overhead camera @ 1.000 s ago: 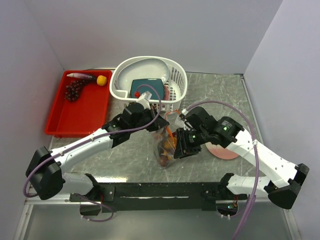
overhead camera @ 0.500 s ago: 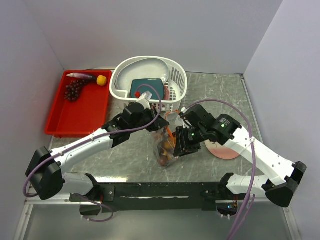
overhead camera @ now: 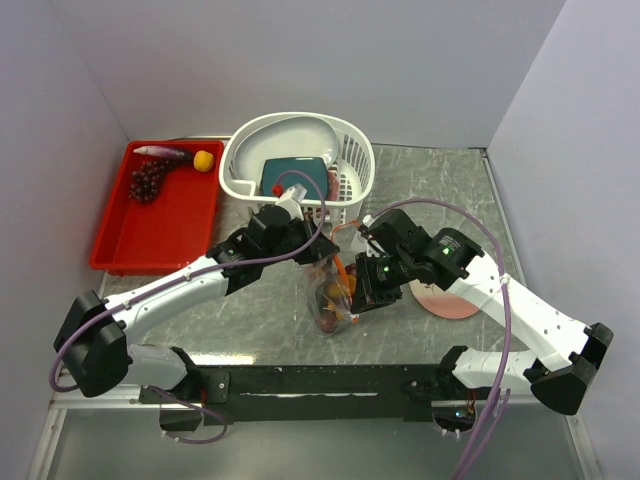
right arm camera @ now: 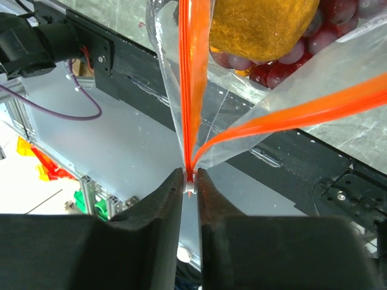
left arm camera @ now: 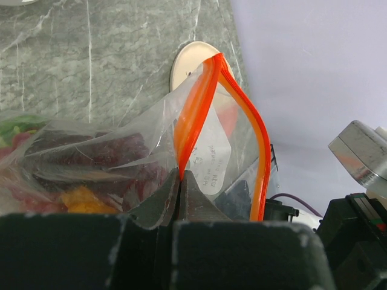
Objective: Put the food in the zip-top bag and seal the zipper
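The clear zip-top bag [overhead camera: 328, 300] hangs between my two grippers over the table's middle. It holds dark grapes [right arm camera: 284, 60], a yellow-orange fruit [right arm camera: 260, 27] and other food. My left gripper [overhead camera: 312, 250] is shut on the middle of one strip of the red-orange zipper [left arm camera: 192, 115]. My right gripper [overhead camera: 362, 290] is shut on one end of the zipper, at a small white slider [right arm camera: 190, 184]. Between the grippers the two strips stand apart. A grape bunch [overhead camera: 148, 180], an eggplant [overhead camera: 165, 152] and a yellow fruit [overhead camera: 203, 160] lie in the red tray [overhead camera: 150, 235].
A white slotted basket [overhead camera: 350, 150] with a teal dish [overhead camera: 295, 178] stands at the back, just behind the left gripper. A round pink-and-cream plate [overhead camera: 445, 300] lies under the right arm; it also shows in the left wrist view [left arm camera: 190, 60]. The red tray sits at the back left.
My right gripper has barely moved, but has closed on the zipper. The bag has shifted slightly with it. The left arm has barely moved.
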{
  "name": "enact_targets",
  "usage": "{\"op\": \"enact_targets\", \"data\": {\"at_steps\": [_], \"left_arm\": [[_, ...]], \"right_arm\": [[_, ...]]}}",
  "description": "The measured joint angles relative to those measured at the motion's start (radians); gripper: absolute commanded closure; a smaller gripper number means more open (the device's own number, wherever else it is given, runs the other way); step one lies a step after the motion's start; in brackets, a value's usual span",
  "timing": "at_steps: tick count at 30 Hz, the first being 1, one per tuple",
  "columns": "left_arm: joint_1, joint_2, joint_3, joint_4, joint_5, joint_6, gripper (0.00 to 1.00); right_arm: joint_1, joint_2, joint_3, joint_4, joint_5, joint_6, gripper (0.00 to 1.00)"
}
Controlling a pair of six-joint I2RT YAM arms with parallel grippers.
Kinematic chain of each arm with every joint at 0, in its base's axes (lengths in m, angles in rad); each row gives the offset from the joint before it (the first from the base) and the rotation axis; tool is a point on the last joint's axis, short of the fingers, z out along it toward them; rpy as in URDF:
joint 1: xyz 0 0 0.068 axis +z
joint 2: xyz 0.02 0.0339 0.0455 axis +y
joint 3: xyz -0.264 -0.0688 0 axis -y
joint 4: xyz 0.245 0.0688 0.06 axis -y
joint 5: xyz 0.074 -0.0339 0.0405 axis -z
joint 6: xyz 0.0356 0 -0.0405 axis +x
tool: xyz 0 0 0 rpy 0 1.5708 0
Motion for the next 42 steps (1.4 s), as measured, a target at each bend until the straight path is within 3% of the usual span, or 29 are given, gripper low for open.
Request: {"op": "enact_targets", "data": {"at_steps": [3,6,10,14,18,22,26,33,42], "left_arm": [[0.000,0.001,0.002,-0.002,0.003,0.005,0.98],[-0.001,0.001,0.008,-0.003,0.005,0.018,0.87],[-0.001,0.000,0.008,-0.004,0.017,0.063,0.53],[-0.002,-0.023,0.003,-0.005,0.038,0.137,0.35],[-0.020,-0.135,-0.048,-0.006,0.033,0.218,0.39],[-0.069,-0.279,-0.134,0.015,0.003,0.267,0.55],[-0.143,-0.382,-0.232,0.053,-0.044,0.295,0.64],[-0.335,-0.428,-0.338,0.109,-0.193,0.346,0.66],[-0.485,-0.365,-0.358,0.204,-0.372,0.430,0.58]], "right_arm": [[0.000,-0.002,-0.006,0.001,-0.003,0.000,0.93],[0.000,-0.006,-0.013,0.008,-0.006,0.003,0.98],[-0.001,-0.025,-0.031,0.029,-0.017,0.014,1.00],[-0.006,-0.042,-0.044,0.047,-0.022,0.030,1.00],[-0.026,-0.046,-0.046,0.049,-0.029,0.033,1.00],[-0.045,-0.045,-0.045,0.047,-0.034,0.035,1.00],[-0.060,-0.037,-0.037,0.044,-0.051,0.038,1.00],[-0.097,-0.019,-0.023,0.037,-0.076,0.073,1.00],[-0.153,-0.019,-0.019,0.036,-0.121,0.145,1.00]]}}
